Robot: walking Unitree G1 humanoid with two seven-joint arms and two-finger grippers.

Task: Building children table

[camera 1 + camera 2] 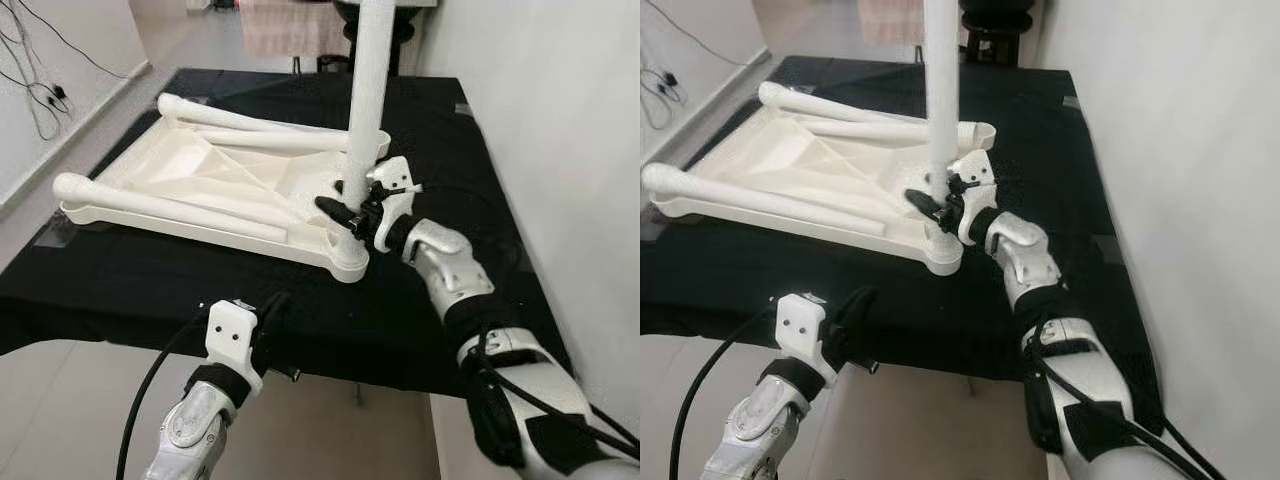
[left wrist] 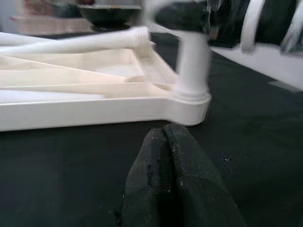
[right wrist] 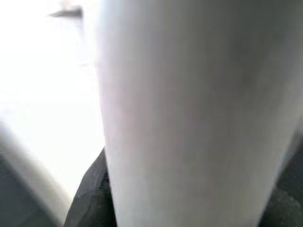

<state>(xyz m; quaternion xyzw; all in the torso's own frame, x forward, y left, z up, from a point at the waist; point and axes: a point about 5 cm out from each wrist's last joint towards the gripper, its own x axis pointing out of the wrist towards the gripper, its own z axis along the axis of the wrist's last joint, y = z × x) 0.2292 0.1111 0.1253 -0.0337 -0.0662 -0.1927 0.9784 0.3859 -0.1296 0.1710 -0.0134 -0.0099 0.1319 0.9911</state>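
Note:
A white plastic table top (image 1: 180,170) lies upside down on a black-covered table (image 1: 440,150). One white leg (image 1: 368,90) stands upright in the near right corner socket (image 1: 347,255). My right gripper (image 1: 345,212) is shut on this leg low down, just above the socket; the right wrist view shows the leg (image 3: 189,113) close up between black fingers. Several loose legs (image 1: 240,120) lie inside the top. My left gripper (image 1: 275,305) is shut with nothing in it, hovering over the black cloth near the front edge, short of the corner socket (image 2: 191,106).
A white wall (image 1: 560,120) runs close along the table's right side. Cables (image 1: 40,90) hang on the left wall. The table's front edge (image 1: 330,370) lies just beyond my left wrist. A dark stool and a cloth (image 1: 290,25) stand behind the table.

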